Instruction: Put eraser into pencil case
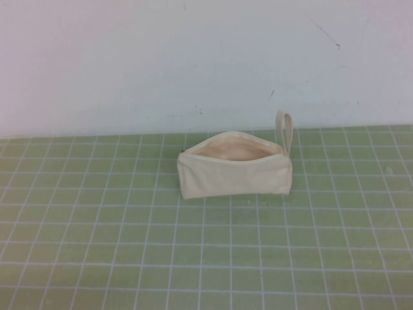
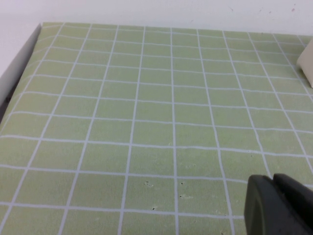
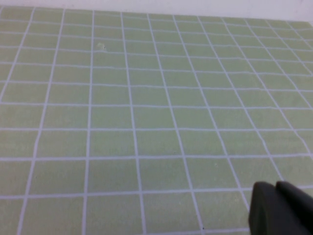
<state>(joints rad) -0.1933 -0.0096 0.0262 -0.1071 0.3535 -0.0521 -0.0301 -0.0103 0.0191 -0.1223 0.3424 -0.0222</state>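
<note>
One pencil case (image 1: 233,174) unzipped, both pincers parked

We see a cream pencil case on the green grid mat (image 3: 146,112) with its white lines, running to a pale wall (image 3: 274,7) at its far edge. Our right gripper (image 3: 281,208) shows as dark fingers pressed together above bare mat.

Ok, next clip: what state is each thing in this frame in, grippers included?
Cream fabric zip pencil case: standing on the green grid mat, zip open, pale lining showing, loop strap sticking up.
Eraser: not visible in any view.
Left gripper: low over bare mat, away from the case, holding nothing visible.
Right gripper: low over bare mat, holding nothing visible.
</note>
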